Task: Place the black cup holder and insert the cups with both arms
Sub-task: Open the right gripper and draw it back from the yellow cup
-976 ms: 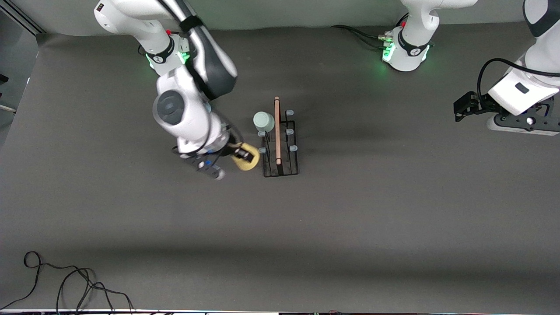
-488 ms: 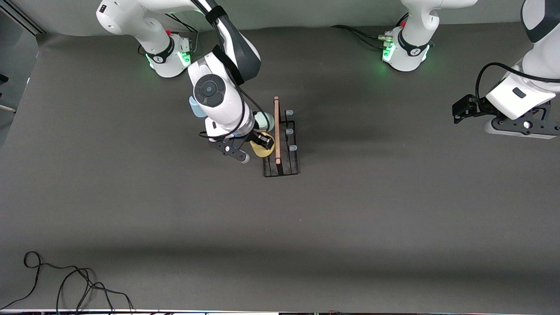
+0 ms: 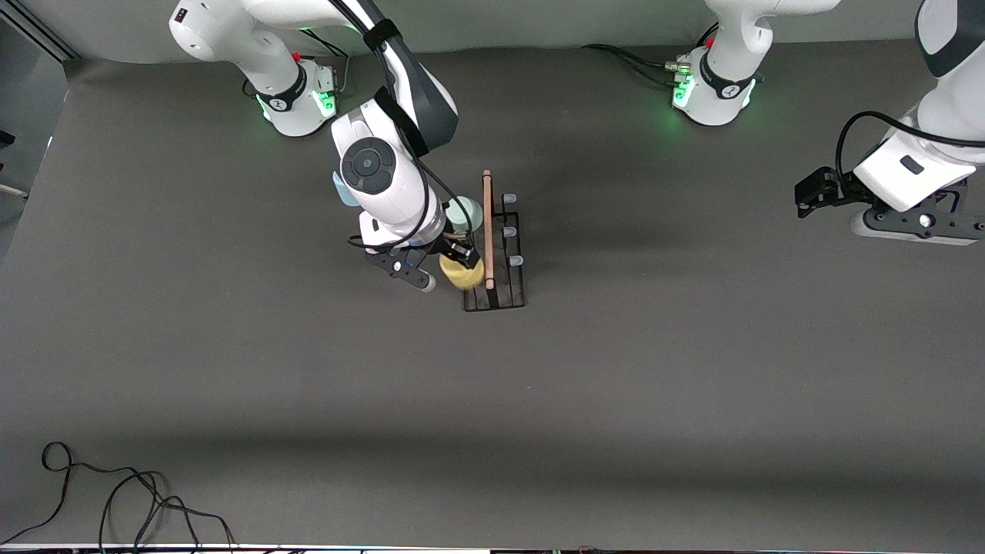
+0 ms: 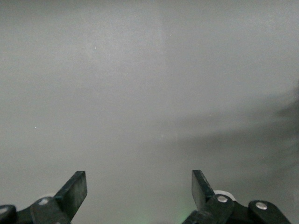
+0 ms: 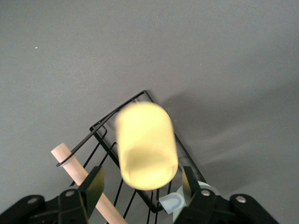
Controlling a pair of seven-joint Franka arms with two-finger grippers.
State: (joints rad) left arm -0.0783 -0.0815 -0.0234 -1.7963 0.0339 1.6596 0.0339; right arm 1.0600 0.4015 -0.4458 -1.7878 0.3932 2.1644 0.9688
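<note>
**Caller:** While the left arm waits at its own end of the table, its left gripper hangs over bare surface with fingers spread wide, holding nothing. The black cup holder stands mid-table, its wooden handle running toward the front camera.

**Spotter:** And on the rack?

**Caller:** Two cups. The pale green cup sits on the peg row toward the right arm's end, farther from the front camera. The yellow cup is at the same row, nearer that camera, just beside the handle.

**Spotter:** Is it held?

**Caller:** The right gripper is over that side of the rack, fingers parted either side of the yellow cup; whether they touch it, I cannot tell. Three blue-capped pegs stand bare along the row toward the left arm's end. A light blue cup peeks out beside the right arm.
</note>
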